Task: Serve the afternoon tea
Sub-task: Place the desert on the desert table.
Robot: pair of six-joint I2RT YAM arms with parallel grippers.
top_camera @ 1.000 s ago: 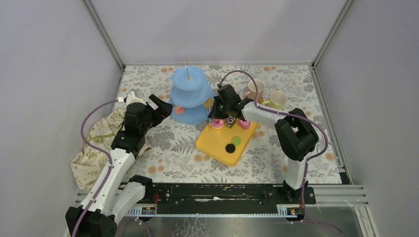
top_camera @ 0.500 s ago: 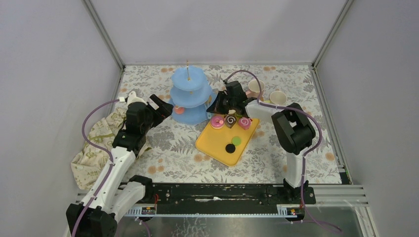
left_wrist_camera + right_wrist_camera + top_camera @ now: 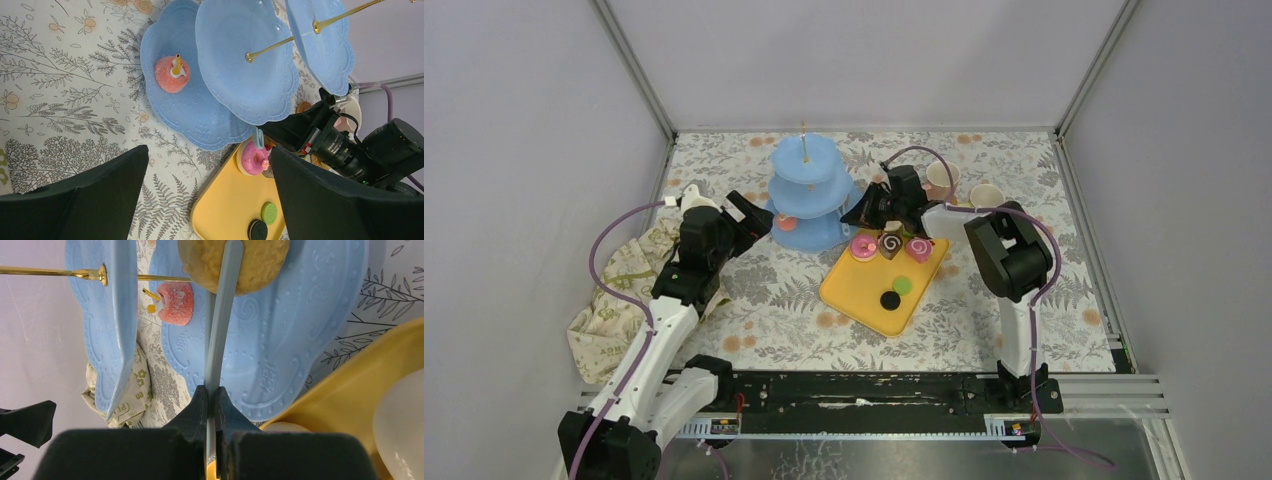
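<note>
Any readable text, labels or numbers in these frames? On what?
"PR": green print on the beige cloth, right wrist view; the rest is hidden by the three-tier stand.
Markings on the right arm's camera lens: too small to read.

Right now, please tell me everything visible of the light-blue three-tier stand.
The stand is upright on the tablecloth, left of the yellow tray. Three scalloped plates, plastic-looking, shrink toward the top on a gold rod. The bottom tier bears one pink pastry. The right gripper, jaws shut on a thin tool, holds a beige pastry by that tier; contact is unclear.
</note>
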